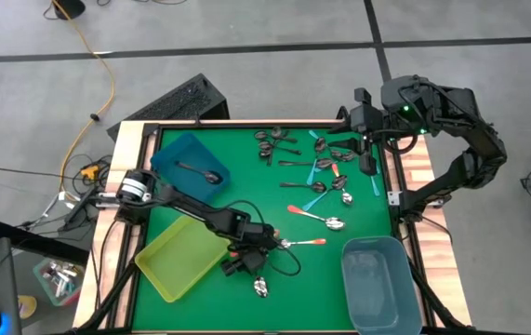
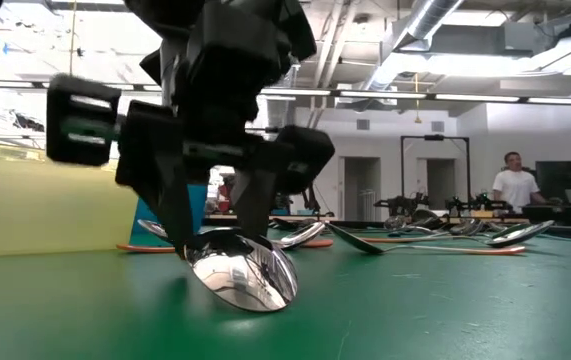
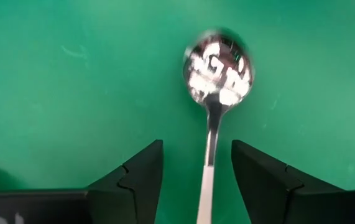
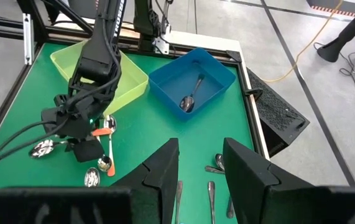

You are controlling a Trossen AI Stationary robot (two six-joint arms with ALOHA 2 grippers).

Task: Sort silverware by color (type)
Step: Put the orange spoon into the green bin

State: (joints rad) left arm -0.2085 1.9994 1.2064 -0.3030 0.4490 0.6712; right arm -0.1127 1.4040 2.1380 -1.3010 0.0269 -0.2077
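Observation:
A silver spoon (image 3: 217, 65) lies on the green mat near the table's front edge, bowl (image 2: 245, 275) on the mat. My left gripper (image 3: 196, 149) is down at the mat, open, one finger on each side of the spoon's neck with a gap either side. The spoon's handle end is hidden under the gripper. My right gripper (image 4: 200, 155) hangs open and high over the table's far right corner (image 1: 367, 158), with nothing between its fingers. An orange-handled spoon (image 1: 304, 244) lies just right of the left gripper (image 1: 251, 273). Several more spoons (image 1: 316, 163) lie in a heap at the far right.
A yellow-green bin (image 1: 179, 256) stands close to the left of the left gripper. A blue bin (image 1: 189, 166) at the far left holds one spoon. A grey-blue bin (image 1: 381, 284) sits at the near right. A person (image 2: 513, 182) stands in the room behind.

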